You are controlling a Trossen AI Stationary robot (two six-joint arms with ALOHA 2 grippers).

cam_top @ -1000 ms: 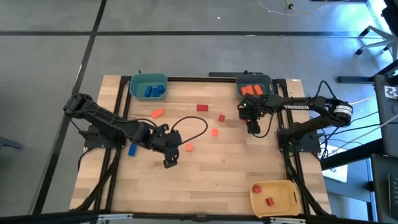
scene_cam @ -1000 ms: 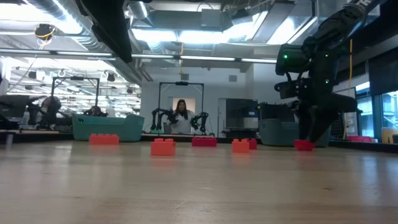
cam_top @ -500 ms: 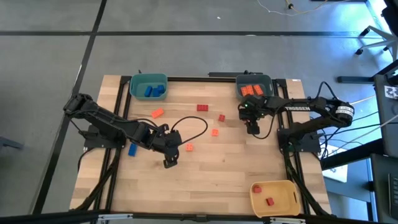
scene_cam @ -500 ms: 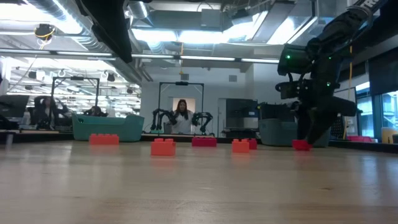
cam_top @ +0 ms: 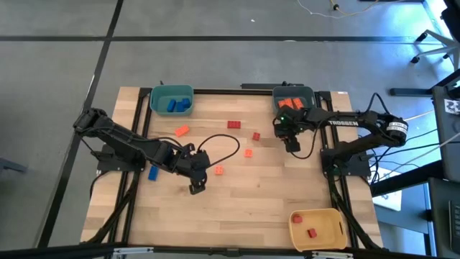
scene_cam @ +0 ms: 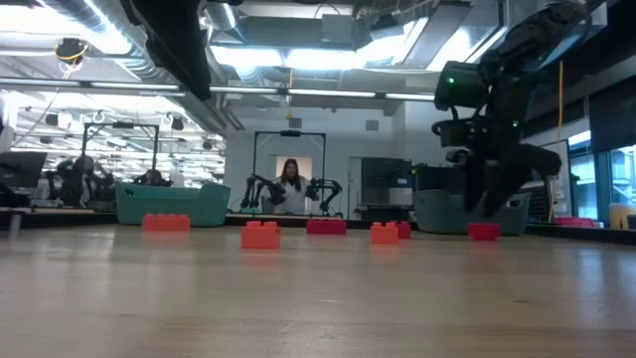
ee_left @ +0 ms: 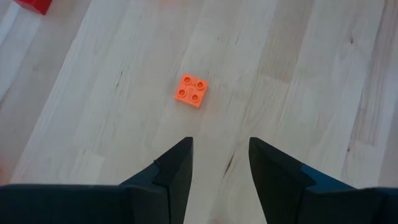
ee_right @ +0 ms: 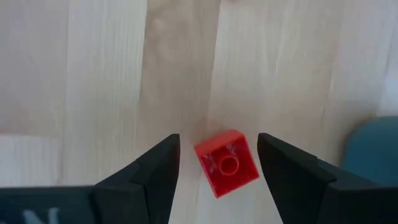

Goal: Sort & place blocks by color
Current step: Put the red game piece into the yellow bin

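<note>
The right pincer (ee_right: 217, 171) hangs released over a red block (ee_right: 226, 163) that lies on the surface (cam_top: 273, 194) between its fingers, beside the grey-blue bin (cam_top: 293, 94); from above the arm hides this block. The left pincer (ee_left: 220, 160) is also released, with an orange block (ee_left: 191, 91) just ahead. Loose blocks lie mid-surface; the yellow bin (cam_top: 316, 227) sits near the edge.
</note>
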